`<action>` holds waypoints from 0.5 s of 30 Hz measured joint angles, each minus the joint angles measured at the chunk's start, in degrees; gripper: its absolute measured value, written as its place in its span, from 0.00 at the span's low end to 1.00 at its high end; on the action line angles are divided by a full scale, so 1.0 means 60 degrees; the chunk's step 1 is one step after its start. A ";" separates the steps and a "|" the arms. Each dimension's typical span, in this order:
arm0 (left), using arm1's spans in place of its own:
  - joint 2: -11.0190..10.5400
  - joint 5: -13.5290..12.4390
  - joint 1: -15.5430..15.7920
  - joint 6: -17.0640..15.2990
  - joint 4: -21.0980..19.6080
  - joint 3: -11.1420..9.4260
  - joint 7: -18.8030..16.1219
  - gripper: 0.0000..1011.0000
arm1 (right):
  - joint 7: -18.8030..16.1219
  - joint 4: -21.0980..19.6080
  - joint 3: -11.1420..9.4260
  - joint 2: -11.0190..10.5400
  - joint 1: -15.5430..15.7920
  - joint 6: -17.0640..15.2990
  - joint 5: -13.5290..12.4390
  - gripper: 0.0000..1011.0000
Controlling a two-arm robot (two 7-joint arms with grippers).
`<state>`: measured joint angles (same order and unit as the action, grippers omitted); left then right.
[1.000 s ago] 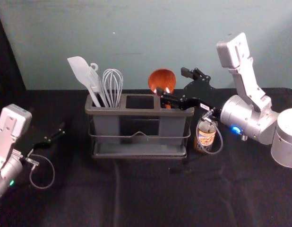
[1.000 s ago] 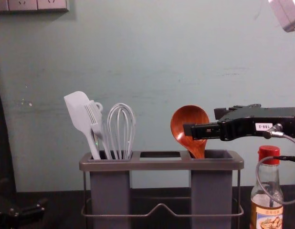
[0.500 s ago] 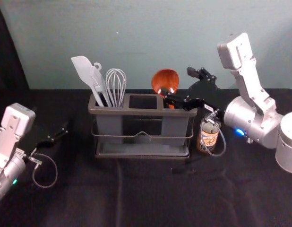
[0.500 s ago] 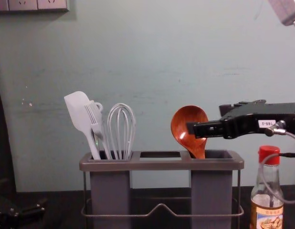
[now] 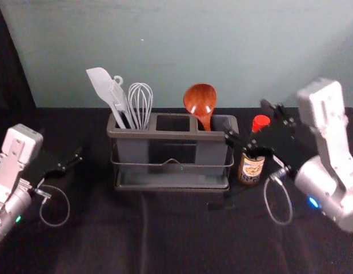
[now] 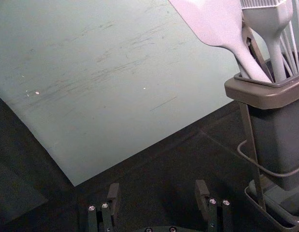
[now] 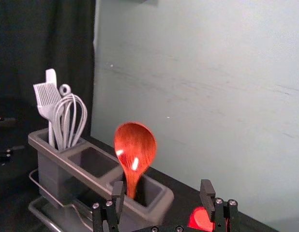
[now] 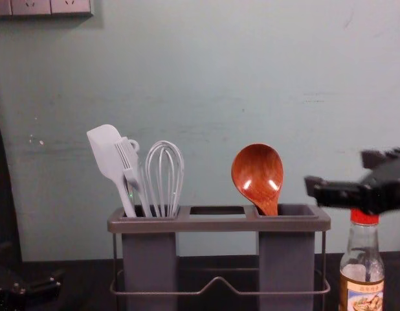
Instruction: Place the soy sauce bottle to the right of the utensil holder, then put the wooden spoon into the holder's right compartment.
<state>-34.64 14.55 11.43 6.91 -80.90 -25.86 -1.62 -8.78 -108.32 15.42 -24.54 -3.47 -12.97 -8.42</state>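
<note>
Head view shows both placements apparently done, so the chief risk lies in how the right end effector [image 7: 163, 189] gets away. It hangs by the neck and red cap [image 8: 364, 217] of the soy sauce bottle [image 5: 252, 168], its fingers spread apart with nothing between them. A low or sideways retreat could catch the cap and tip the bottle; the cable [image 5: 291, 209] looping below the wrist might also snag the glass. A swing back towards the utensil holder [image 8: 219, 224] could knock the wooden spoon [image 8: 257, 172] or nudge the rim. Lifting clear first, then drawing outward, seems the safer course.

The spoon stands bowl up in the right compartment [image 8: 298, 210], its handle down inside near the inner wall and its head leaning towards the middle. The bowl is round, reddish brown and glossy, with bright glints. The bottle is upright on the dark surface [image 5: 165, 240], just to the right of the holder, clear glass above a picture label, with dark sauce in its lower part.

The left end effector [image 6: 157, 188] is parked at the left, fingers apart and empty.
</note>
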 joint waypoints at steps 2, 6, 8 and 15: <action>0.0000 0.0000 0.0001 0.0000 0.0000 0.0001 0.0000 1.00 | 0.0153 -0.0050 -0.0162 0.0041 0.0470 0.0501 0.0066 0.99; 0.0000 -0.0001 0.0001 0.0000 0.0000 0.0000 0.0000 1.00 | 0.0474 -0.0062 -0.0308 0.0143 0.1167 0.1258 0.0308 0.99; 0.0000 0.0000 0.0000 0.0000 0.0000 0.0000 0.0000 1.00 | 0.0699 -0.0050 -0.0354 0.0220 0.1537 0.1682 0.0525 0.99; 0.0000 -0.0001 0.0000 0.0000 0.0000 0.0000 0.0000 1.00 | 0.1674 0.0375 -0.0282 0.0701 0.2358 0.3050 0.1507 0.99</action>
<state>-34.65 14.55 11.43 6.91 -80.90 -25.86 -1.62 1.26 -106.07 13.72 -20.33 10.68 5.33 0.62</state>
